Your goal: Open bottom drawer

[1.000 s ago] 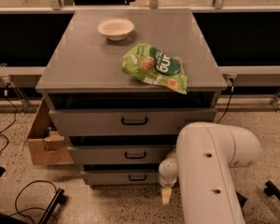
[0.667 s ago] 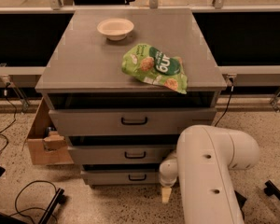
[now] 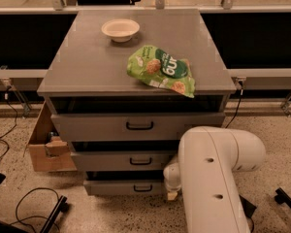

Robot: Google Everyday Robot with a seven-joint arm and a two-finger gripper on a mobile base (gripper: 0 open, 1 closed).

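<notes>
Speckled floor up front, white arm (image 3: pixel 213 178) shifted slightly left: the hand (image 3: pixel 172 193) still sits low at the right end of the bottom drawer (image 3: pixel 121 187), its grip impossible to tell. Behind, green snack bag (image 3: pixel 161 71) and bowl (image 3: pixel 120 29) rest on the counter (image 3: pixel 87 67), same as before.

single raised view, near, angled down onto cabinet (image 3: pixel 87 67) front, pincer (image 3: pixel 171 194) low centre-right

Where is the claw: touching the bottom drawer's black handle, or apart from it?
Apart. The camera view shows the handle bare, with grey front of the bottom drawer between it and the claw.
</notes>
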